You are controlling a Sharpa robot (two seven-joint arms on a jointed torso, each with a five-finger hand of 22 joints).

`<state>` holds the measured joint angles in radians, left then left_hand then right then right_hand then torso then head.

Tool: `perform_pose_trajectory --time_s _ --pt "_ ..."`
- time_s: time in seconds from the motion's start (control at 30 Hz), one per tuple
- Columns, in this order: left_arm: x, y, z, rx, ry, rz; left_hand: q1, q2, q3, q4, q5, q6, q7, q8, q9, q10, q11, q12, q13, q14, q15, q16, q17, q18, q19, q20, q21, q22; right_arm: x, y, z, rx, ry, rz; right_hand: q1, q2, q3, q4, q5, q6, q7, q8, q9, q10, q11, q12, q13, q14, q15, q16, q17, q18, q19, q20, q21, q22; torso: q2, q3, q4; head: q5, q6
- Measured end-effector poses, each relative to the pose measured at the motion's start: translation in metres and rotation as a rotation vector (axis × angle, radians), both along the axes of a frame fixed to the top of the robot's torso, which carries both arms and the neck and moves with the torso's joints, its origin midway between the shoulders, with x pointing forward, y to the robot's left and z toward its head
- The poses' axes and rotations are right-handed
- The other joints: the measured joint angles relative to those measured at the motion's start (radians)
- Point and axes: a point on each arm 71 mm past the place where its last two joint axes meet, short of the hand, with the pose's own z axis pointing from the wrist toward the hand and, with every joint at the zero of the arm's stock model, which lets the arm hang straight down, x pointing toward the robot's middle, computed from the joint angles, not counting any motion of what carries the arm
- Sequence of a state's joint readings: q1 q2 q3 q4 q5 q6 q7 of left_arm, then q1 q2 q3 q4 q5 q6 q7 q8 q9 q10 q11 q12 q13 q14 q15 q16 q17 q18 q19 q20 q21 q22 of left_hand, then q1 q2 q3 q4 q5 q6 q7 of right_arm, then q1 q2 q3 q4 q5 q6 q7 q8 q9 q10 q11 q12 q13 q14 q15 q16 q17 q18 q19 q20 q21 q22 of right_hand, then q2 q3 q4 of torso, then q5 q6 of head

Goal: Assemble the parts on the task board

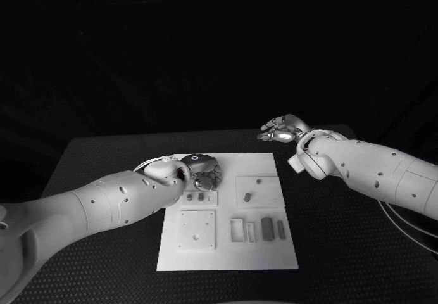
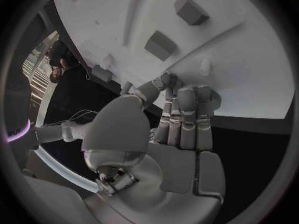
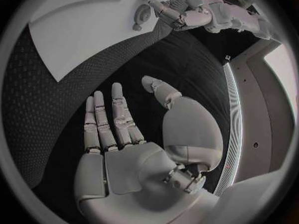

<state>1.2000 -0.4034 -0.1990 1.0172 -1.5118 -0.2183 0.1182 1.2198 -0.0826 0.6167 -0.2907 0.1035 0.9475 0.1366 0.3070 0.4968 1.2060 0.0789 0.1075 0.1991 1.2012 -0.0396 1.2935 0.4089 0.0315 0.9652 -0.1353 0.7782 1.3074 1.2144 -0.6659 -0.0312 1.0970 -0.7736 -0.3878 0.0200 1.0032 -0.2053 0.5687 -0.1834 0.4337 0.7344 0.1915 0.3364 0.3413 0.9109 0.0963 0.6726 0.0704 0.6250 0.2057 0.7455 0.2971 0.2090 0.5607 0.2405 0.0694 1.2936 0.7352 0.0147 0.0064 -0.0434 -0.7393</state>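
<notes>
The white task board (image 1: 228, 253) lies mid-table with small grey parts (image 1: 266, 228) in its near-right slots and two more (image 1: 247, 198) on a raised tile. My left hand (image 1: 202, 172) hovers low over the board's far-left corner. In the left wrist view its fingers (image 2: 184, 114) lie close together and the thumb tip meets them just above the board (image 2: 249, 89), beside a small upright peg (image 2: 204, 67). Whether anything sits between thumb and finger is unclear. My right hand (image 1: 281, 128) hangs beyond the board's far-right corner, its fingers (image 3: 109, 119) spread and the palm bare.
A square plate with holes (image 1: 196, 229) sits on the board's near left, and two short pieces (image 1: 193, 197) on the tile behind it. Grey blocks (image 2: 161, 45) stand on the board ahead of my left hand. Black table (image 1: 347, 240) surrounds the board.
</notes>
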Motion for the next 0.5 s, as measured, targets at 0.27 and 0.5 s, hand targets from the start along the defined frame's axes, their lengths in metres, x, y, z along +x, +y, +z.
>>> perform_pose_trajectory --time_s 0.27,0.5 --pt "0.0015 -0.0011 0.0002 0.009 -0.009 -0.001 0.017 -0.017 0.001 -0.001 0.000 -0.015 0.008 -0.012 -0.007 -0.013 0.005 -0.014 -0.006 0.000 0.000 0.000 -0.001 0.000 0.000 0.000 0.000 0.000 0.0000 0.0005 0.0000 0.000 0.000 0.001 0.000 0.000 0.000 0.000 0.000 0.000 0.000 0.000 0.000 0.000 0.000 0.000 0.000 0.000 0.000 0.000 0.000 0.000 0.000 0.000 0.000 0.000 0.000 0.0000 0.0004 0.000 0.000" --pt "0.0020 -0.0015 -0.0003 0.015 -0.016 -0.003 0.026 -0.026 0.001 -0.001 0.000 -0.015 0.008 -0.012 -0.010 -0.013 0.005 -0.020 -0.008 0.000 0.000 0.000 -0.002 0.000 0.002 0.002 0.000 0.000 0.0000 0.0004 0.0000 0.000 0.000 0.001 0.000 0.000 0.000 0.000 0.000 0.000 0.000 0.000 0.000 0.000 0.000 0.000 0.000 0.000 0.000 0.000 0.000 0.000 0.000 0.000 0.000 0.000 0.000 0.0000 -0.0002 0.000 -0.001"
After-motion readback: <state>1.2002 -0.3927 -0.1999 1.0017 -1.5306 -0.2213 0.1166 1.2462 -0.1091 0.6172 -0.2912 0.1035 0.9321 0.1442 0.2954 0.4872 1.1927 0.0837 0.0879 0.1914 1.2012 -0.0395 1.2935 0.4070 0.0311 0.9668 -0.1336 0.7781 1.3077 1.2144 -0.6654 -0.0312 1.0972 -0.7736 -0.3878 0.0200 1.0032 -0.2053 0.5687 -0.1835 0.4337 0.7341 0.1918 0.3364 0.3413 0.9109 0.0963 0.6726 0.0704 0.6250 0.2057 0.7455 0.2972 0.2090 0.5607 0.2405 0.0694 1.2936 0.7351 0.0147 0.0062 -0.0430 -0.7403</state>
